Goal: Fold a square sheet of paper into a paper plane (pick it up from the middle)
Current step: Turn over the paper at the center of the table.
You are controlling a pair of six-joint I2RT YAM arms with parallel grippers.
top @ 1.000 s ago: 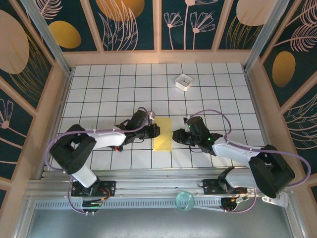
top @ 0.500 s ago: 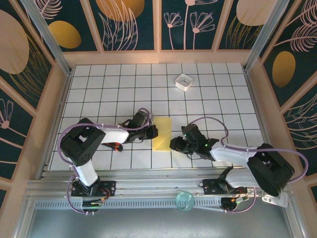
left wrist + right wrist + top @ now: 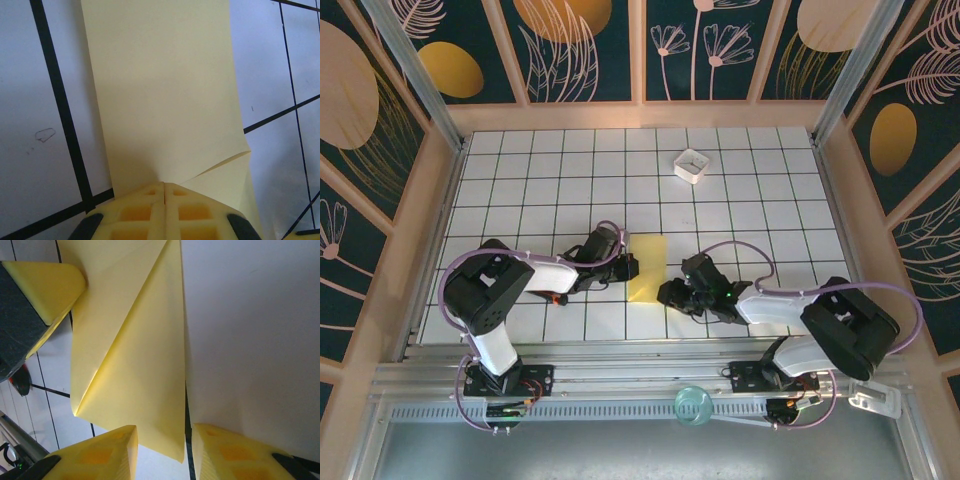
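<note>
The yellow square sheet of paper (image 3: 647,268) lies on the grid folded into a narrow strip. A diagonal crease and a triangular flap show on it in the right wrist view (image 3: 135,355). My left gripper (image 3: 630,266) is shut, its tips (image 3: 164,184) resting on the strip's left edge, where one layer (image 3: 220,180) lifts a little. My right gripper (image 3: 665,293) is open at the strip's near right corner. Its fingers (image 3: 107,450) stand on either side of the pointed corner (image 3: 177,452) without touching it. No finished paper plane is in view.
A small white square box (image 3: 691,165) sits far back on the tiled table (image 3: 520,190). A round glass disc (image 3: 694,403) lies on the front rail. Wooden walls close off the sides and the back.
My right gripper has slid left and nearer, from beside the strip's right edge to its near right corner. The strip has tilted slightly. My left gripper stays at the strip's left edge.
</note>
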